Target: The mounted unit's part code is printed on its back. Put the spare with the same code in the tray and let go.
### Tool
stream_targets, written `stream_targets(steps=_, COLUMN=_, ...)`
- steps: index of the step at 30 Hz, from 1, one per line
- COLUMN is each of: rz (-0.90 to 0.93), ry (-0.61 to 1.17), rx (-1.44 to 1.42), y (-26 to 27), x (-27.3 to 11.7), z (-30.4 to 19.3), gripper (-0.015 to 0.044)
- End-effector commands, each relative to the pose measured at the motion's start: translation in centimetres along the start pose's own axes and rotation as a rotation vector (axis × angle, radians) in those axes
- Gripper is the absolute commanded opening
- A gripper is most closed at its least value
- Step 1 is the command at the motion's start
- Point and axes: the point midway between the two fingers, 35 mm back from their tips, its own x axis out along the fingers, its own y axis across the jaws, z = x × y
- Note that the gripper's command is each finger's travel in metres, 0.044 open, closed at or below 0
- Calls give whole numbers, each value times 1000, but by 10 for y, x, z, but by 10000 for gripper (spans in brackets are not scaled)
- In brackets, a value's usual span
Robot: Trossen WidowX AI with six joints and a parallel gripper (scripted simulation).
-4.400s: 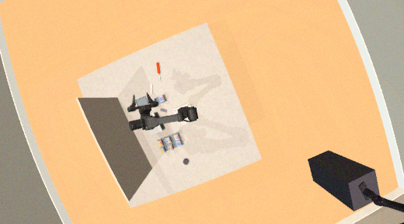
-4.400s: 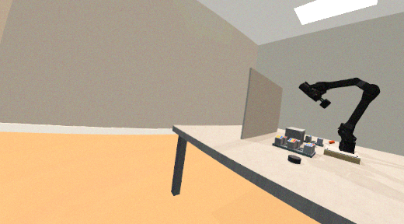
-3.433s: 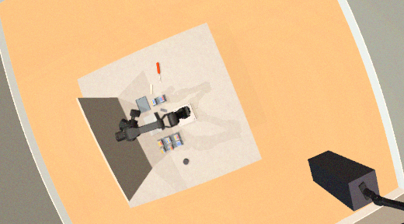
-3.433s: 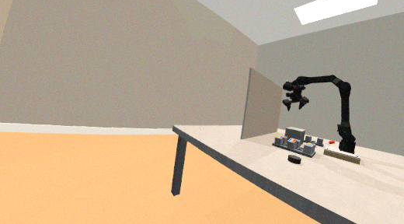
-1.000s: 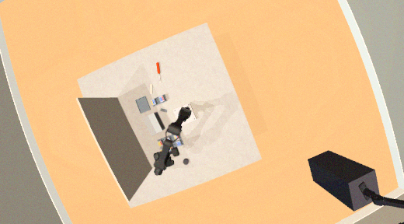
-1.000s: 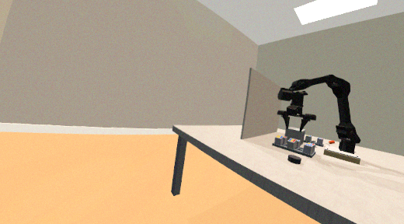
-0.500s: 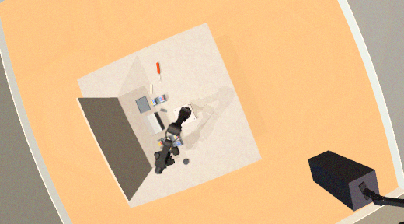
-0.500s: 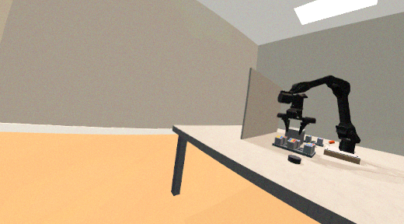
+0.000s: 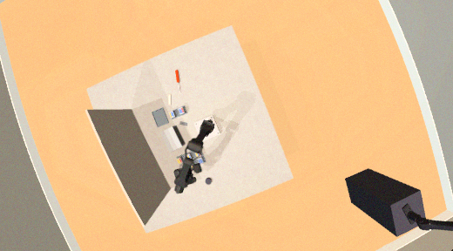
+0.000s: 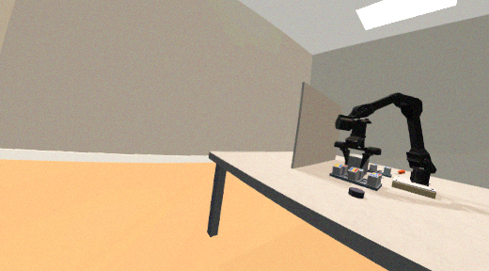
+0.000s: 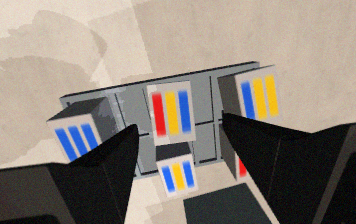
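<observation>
My gripper [image 10: 355, 166] [image 11: 180, 124] is open and empty, pointing down over the larger rack [image 11: 132, 102]. In the wrist view its fingertips stand on either side of a spare with red, yellow and blue bars [image 11: 172, 112]. Other spares there show three blue bars [image 11: 75, 137], blue-yellow-yellow [image 11: 259, 97] and blue-yellow-blue [image 11: 178, 176]; another [image 11: 242, 169] is mostly hidden by a finger. The mounted unit [image 9: 172, 138] is a pale box with a dark strip; its code does not show now. The grey tray [image 9: 160, 117] lies flat beyond it, empty.
A smaller rack with spares [image 9: 178, 111] is beside the tray. A tall panel [image 9: 131, 159] [image 10: 312, 129] stands along one side. A dark round puck [image 9: 208, 180] [image 10: 356, 193] lies near the larger rack. An orange-handled screwdriver [image 9: 177, 77] lies farther off.
</observation>
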Motion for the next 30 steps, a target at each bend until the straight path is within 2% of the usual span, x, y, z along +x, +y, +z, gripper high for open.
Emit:
stream_targets(steps=1, rz=6, ry=0, rx=-6, y=1, x=9, z=0, gripper=300)
stream_targets(steps=30, rz=6, ry=0, rx=-6, y=3, x=54, z=-2, gripper=300)
